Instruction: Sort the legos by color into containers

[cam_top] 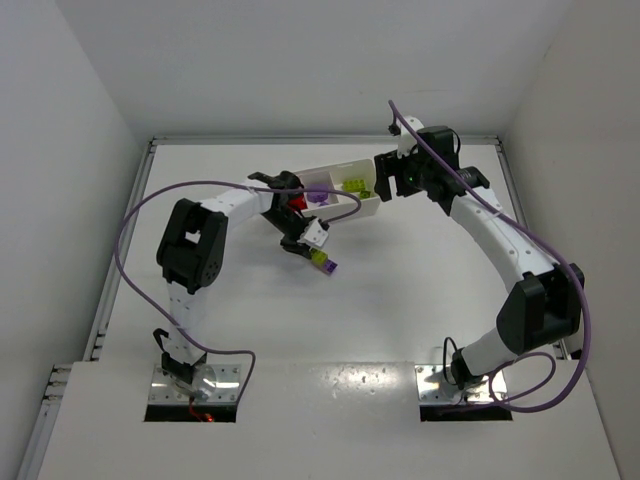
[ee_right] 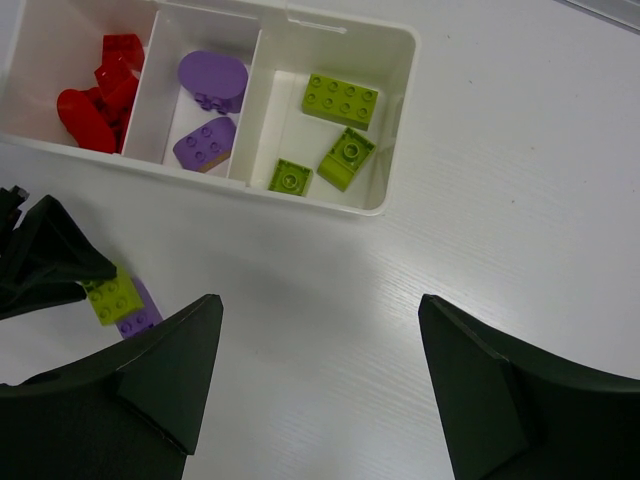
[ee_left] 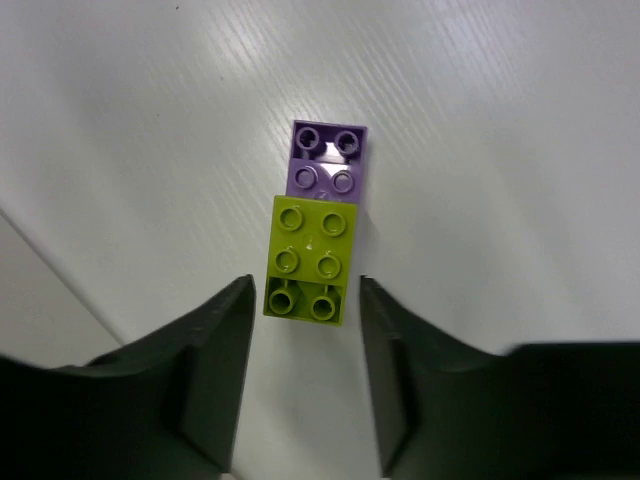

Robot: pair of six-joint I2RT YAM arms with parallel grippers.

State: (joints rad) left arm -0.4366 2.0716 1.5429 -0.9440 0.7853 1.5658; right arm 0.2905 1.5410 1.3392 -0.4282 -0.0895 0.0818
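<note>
Two bricks lie outside the tray (cam_top: 362, 209) in the top view: a lime brick (cam_top: 320, 258) and a purple brick (cam_top: 331, 267), just in front of the tray, beneath the left gripper (cam_top: 314, 250).

From the left wrist, that gripper stands part open, its jaws straddling the lime brick's near end without touching it. The purple brick sticks out from under the far end.

From the right wrist, the right gripper (ee_right: 320, 305) gapes wide and empty near the tray. Inside, red pieces (ee_right: 100, 85), purple pieces (ee_right: 212, 78) and lime pieces (ee_right: 340, 100) each fill their own compartment, so sorting looks nearly finished.

White 3-bin tray (ee_right: 398, 110): reds (ee_right: 100, 85) one end, purples (ee_right: 214, 75) mid, limes (ee_right: 341, 100) other end. Lime brick (ee_left: 308, 258) + purple brick (ee_left: 327, 160) touching, studs up, near tray.
</note>
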